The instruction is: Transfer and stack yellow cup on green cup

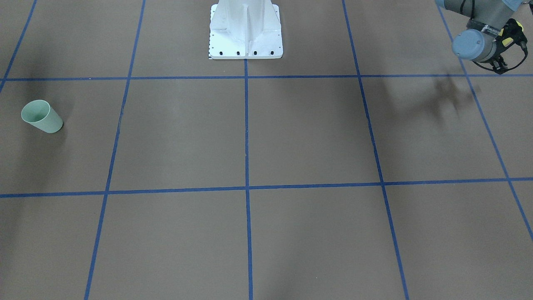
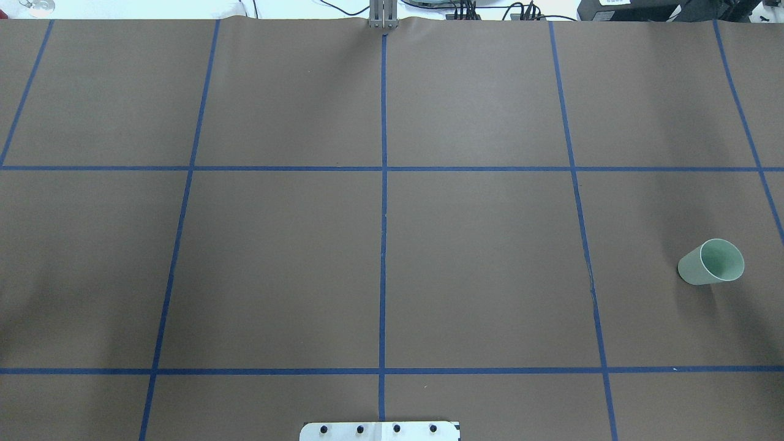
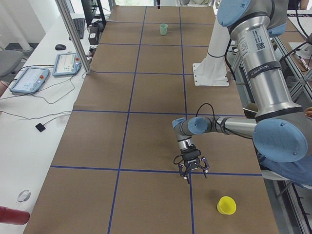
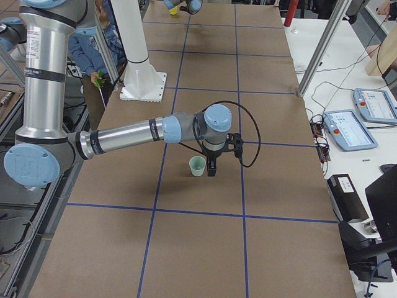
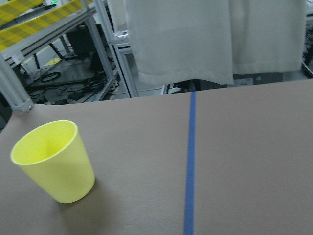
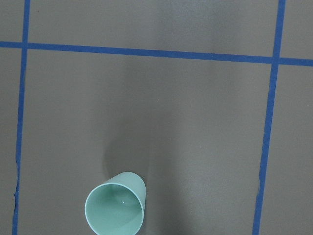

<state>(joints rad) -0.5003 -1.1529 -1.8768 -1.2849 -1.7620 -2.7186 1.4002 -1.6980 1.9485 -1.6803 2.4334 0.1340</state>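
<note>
The green cup (image 1: pixel 41 116) stands upright at the table's right end; it also shows in the overhead view (image 2: pixel 710 262), the side views (image 3: pixel 164 29) (image 4: pixel 197 166) and the right wrist view (image 6: pixel 115 208). The yellow cup (image 3: pixel 226 205) stands upright near the table's left end and shows close in the left wrist view (image 5: pixel 54 161). My left gripper (image 3: pixel 194 175) is tilted steeply above the table, a short way from the yellow cup. My right gripper (image 4: pixel 211 171) hangs over the table beside the green cup. Both are open.
The white robot base (image 1: pixel 245 31) stands at the table's middle on the robot's side. Blue tape lines grid the brown table (image 2: pixel 275 263). A side bench holds teach pendants (image 3: pixel 29 80) (image 4: pixel 350 127) and cables. A metal post (image 3: pixel 73 34) stands at the bench edge.
</note>
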